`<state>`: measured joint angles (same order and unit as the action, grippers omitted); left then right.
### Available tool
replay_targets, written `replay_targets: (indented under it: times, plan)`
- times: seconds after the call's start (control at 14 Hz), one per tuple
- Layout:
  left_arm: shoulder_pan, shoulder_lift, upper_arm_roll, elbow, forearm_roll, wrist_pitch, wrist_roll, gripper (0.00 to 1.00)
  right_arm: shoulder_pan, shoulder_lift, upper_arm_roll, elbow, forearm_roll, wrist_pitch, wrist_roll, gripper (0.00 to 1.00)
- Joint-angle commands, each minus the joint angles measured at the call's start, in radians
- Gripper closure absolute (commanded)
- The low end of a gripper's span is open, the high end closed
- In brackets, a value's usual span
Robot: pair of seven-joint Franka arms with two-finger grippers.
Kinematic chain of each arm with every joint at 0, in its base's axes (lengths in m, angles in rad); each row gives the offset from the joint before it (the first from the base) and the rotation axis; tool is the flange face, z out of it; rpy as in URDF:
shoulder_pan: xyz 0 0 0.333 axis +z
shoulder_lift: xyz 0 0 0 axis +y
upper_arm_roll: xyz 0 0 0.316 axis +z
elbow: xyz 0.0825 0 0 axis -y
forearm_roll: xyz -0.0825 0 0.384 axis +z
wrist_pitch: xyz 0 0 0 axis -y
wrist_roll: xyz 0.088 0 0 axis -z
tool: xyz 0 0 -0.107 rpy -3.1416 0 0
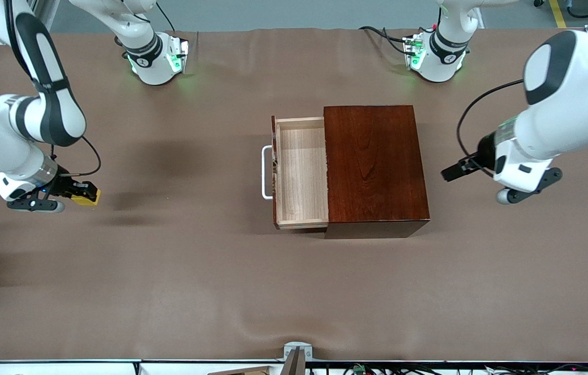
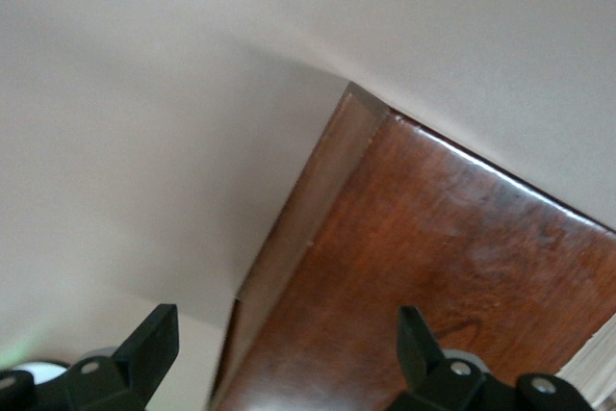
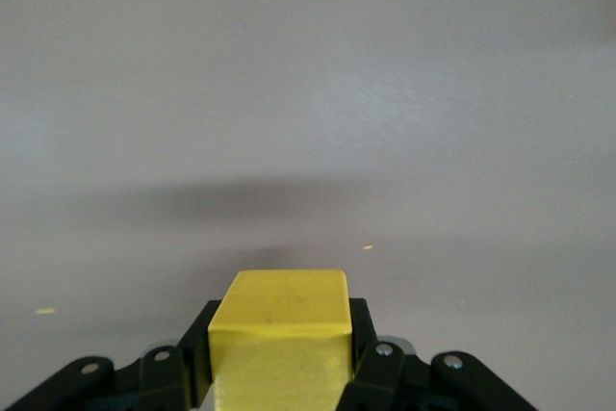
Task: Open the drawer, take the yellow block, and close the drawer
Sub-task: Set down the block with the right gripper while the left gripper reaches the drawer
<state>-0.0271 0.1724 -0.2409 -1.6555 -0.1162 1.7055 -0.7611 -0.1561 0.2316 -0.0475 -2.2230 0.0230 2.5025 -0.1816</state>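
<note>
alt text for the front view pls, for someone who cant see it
The right gripper holds the yellow block above bare table at the right arm's end. Mid-table, the drawer stands open and empty in its dark wooden box; the left gripper waits open beside the box.

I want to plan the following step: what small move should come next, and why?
Probably set the block down on the table: the right hand holds it in the air at its own end, and the drawer stands open and empty. The left hand waits open beside the box.
</note>
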Motion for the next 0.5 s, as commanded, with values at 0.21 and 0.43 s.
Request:
replay_targets:
  times: [0.21,0.43]
  plan:
    - [-0.142,0.094,0.000,0.057,0.063,0.003,-0.351,0.00,-0.154,0.133,0.021,0.008,-0.003,0.088,-0.143,1.00]
    - [-0.175,0.203,-0.002,0.199,0.055,0.003,-0.527,0.00,-0.204,0.135,0.021,0.008,-0.003,0.072,-0.221,1.00]
